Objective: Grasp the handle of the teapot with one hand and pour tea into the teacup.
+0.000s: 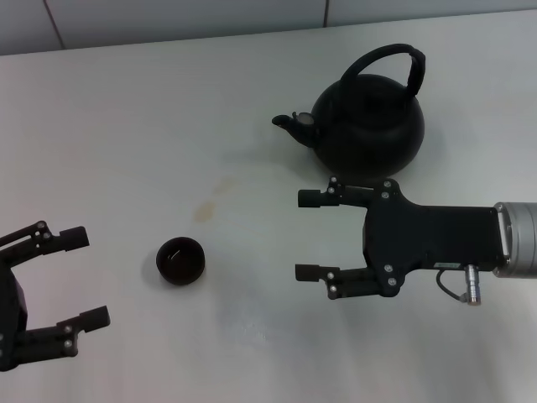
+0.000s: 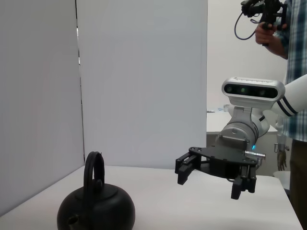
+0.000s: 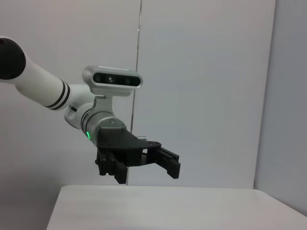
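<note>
Matte-black teapot (image 1: pixel 367 126) sits upper right of the head view, handle (image 1: pixel 394 60) arched above, teacup (image 1: pixel 181 260) lower left. The right gripper (image 1: pixel 310 235) hovers just below the pot, fingers spread wide; the left gripper (image 1: pixel 88 277) waits at the lower-left edge, also apart.

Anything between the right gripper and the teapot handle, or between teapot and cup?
Nothing visible. The right gripper is open, hovering beside the teapot, with the handle unobstructed. Only bare table lies between the teapot and the teacup. The left gripper is open beyond the cup.
</note>
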